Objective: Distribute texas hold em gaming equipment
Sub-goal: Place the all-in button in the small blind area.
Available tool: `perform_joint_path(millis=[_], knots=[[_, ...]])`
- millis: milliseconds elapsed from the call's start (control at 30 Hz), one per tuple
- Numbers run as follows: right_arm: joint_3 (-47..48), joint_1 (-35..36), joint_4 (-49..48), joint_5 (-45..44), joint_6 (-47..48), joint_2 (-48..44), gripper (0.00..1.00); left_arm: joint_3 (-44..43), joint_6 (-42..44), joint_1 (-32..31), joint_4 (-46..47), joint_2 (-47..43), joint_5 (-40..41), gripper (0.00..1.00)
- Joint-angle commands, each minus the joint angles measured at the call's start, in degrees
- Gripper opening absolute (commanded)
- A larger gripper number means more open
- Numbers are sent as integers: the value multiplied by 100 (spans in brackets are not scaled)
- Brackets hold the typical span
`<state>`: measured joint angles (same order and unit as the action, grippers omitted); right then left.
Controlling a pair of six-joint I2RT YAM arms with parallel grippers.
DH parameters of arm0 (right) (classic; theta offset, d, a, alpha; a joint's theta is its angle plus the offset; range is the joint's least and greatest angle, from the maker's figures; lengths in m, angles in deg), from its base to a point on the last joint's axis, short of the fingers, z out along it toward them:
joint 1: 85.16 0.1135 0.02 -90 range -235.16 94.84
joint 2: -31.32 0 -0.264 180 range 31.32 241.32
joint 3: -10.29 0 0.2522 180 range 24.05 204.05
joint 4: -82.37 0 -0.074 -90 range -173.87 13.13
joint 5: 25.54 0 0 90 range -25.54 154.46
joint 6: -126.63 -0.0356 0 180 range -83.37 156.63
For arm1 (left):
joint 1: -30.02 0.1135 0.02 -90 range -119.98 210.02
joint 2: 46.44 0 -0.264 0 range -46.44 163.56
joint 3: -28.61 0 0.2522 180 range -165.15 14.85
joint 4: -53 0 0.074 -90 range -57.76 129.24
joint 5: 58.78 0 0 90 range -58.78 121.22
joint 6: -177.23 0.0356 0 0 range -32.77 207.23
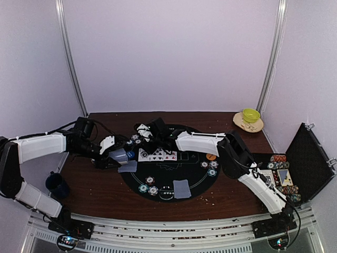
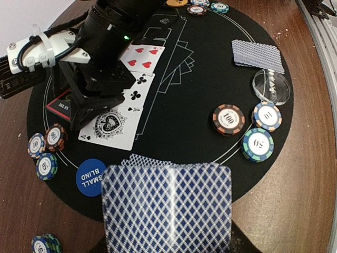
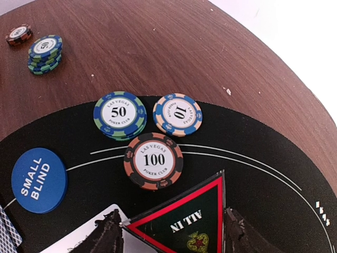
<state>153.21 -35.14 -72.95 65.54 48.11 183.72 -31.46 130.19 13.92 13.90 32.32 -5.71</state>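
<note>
My left gripper (image 1: 122,156) is shut on a stack of blue-diamond-backed playing cards (image 2: 167,205), which hides its fingers in the left wrist view. My right gripper (image 3: 172,232) reaches across the black round mat (image 1: 168,174) and is shut on the red-edged "ALL IN" triangle marker (image 3: 189,221), one finger at each side. Just past it lie three chips: a 100 (image 3: 154,159), a 50 (image 3: 119,114) and a 10 (image 3: 177,114). The blue "SMALL BLIND" disc (image 3: 39,179) lies to the left. Face-up cards (image 2: 110,126) lie in a row beside the marker.
Face-down cards (image 1: 181,188), a clear disc (image 2: 271,87) and more chips (image 1: 147,184) lie on the mat's near side; an orange disc (image 1: 211,156) is on its right. An open black case (image 1: 308,161) of chips stands far right. A yellow-green bowl (image 1: 251,115) sits back right, a dark mug (image 1: 55,183) near left.
</note>
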Motion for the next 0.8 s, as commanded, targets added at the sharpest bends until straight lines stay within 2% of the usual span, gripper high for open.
perform_joint_path(millis=[0, 467, 767], knots=[[153, 67, -35, 22, 74, 82, 62, -168, 19, 62, 133, 25, -148, 51], [-32, 83, -160, -97, 88, -38, 62, -167, 23, 63, 128, 21, -149, 51], [-14, 83, -208, -99, 83, -18, 65, -160, 17, 59, 128, 5, -139, 51]])
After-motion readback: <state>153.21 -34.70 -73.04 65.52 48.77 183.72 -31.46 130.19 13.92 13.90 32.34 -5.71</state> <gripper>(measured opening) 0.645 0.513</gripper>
